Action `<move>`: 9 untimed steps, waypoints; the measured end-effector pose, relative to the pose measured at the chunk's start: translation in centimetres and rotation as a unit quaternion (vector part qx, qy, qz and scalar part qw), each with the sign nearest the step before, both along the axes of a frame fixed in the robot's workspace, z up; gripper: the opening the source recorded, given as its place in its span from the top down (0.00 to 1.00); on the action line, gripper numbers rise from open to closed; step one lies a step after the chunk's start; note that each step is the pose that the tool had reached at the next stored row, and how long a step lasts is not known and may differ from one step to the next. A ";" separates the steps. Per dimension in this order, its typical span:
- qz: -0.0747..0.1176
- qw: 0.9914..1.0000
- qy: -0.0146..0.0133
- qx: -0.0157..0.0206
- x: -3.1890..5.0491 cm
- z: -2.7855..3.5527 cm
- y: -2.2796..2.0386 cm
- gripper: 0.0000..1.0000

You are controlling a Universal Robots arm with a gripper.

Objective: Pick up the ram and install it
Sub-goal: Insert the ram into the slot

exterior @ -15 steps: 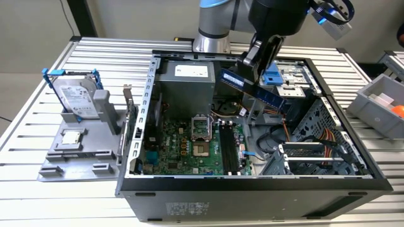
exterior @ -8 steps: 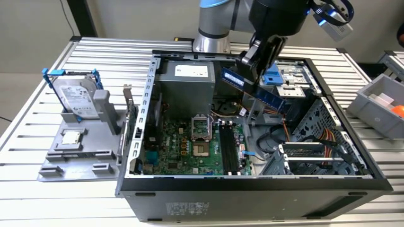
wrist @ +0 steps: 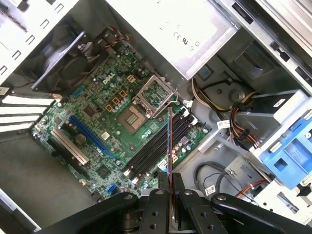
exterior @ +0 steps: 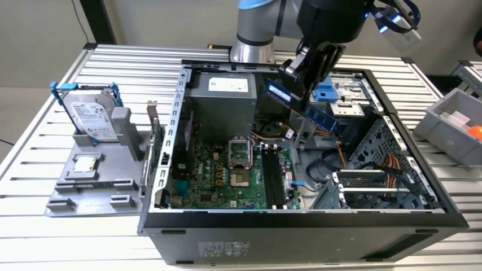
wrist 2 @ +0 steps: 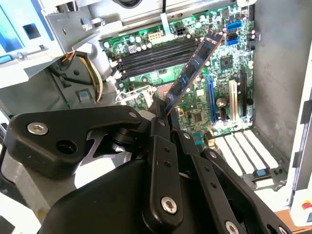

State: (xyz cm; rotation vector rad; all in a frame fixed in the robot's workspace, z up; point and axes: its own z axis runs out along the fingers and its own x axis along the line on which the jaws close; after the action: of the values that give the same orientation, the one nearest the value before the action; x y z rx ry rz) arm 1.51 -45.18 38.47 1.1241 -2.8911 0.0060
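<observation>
Gripper (wrist 2: 161, 116) fingers are closed on the middle of the ram (wrist 2: 192, 68), holding it tilted above the memory slots (wrist 2: 156, 52) in the middle of the motherboard (wrist 2: 195, 105). I think a good seating needs the stick parallel to one slot.

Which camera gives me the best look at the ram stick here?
The second wrist view: the ram shows its broad face, its middle held in the gripper. The first wrist view shows it edge-on, as a thin line. The exterior view shows it tilted above the open case.
</observation>
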 end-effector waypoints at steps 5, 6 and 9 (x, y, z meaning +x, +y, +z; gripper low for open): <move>-0.018 1.000 0.000 0.000 0.12 -0.05 0.00 1.00; -0.021 1.000 0.000 0.001 0.14 -0.06 -0.01 1.00; -0.031 1.000 0.000 0.005 0.16 -0.08 0.00 1.00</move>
State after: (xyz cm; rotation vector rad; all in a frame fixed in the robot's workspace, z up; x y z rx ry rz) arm 1.67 -45.18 38.39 1.0349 -2.9277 -0.0107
